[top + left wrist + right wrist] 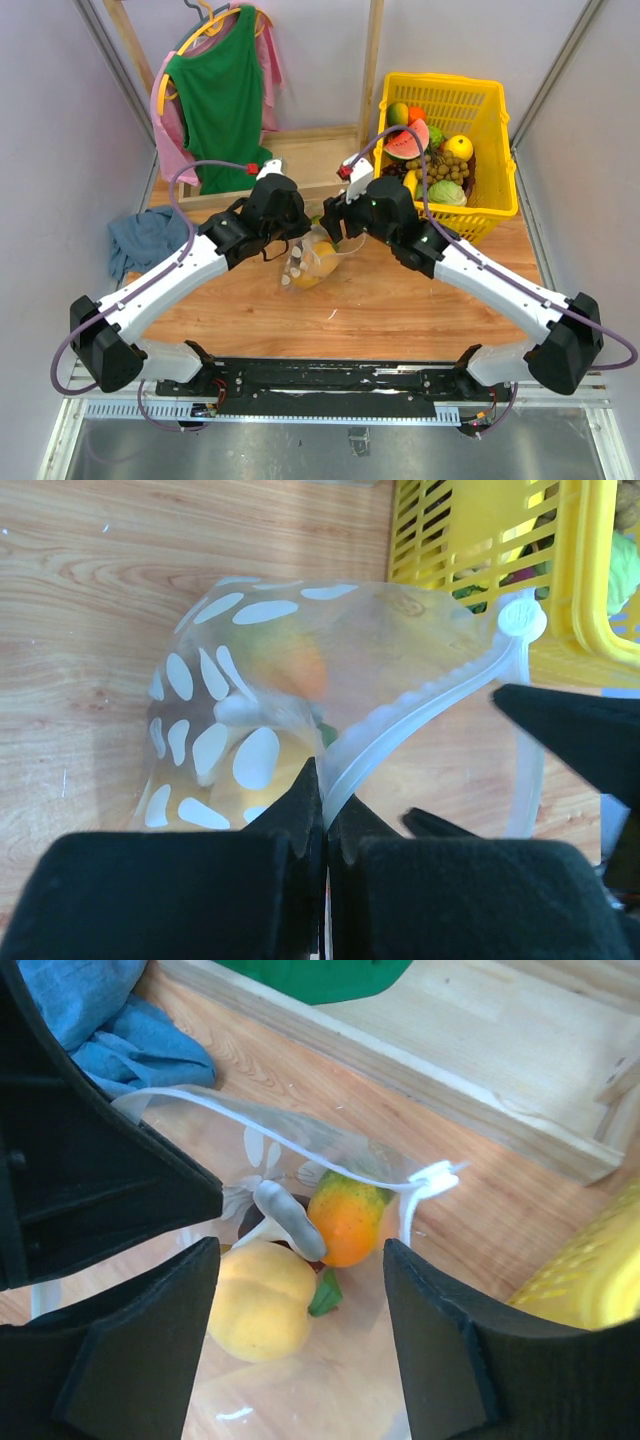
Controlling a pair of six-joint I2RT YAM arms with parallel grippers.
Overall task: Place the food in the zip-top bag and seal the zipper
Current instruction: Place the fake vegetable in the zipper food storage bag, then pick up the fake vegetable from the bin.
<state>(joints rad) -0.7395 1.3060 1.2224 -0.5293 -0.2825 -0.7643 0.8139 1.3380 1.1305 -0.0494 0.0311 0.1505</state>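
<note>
Beside the basket (445,78), the bag (305,262) hung from the left gripper. The left gripper (322,810) was clamped shut on its zipper (430,705), likely holding the mouth open; the right gripper (300,1260) hung open over the mango (347,1218) inside.

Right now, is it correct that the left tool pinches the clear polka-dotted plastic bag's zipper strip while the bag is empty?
The clear polka-dotted plastic bag is not empty: the right wrist view shows a green-orange mango and a yellow round fruit inside. The rest holds.
</note>
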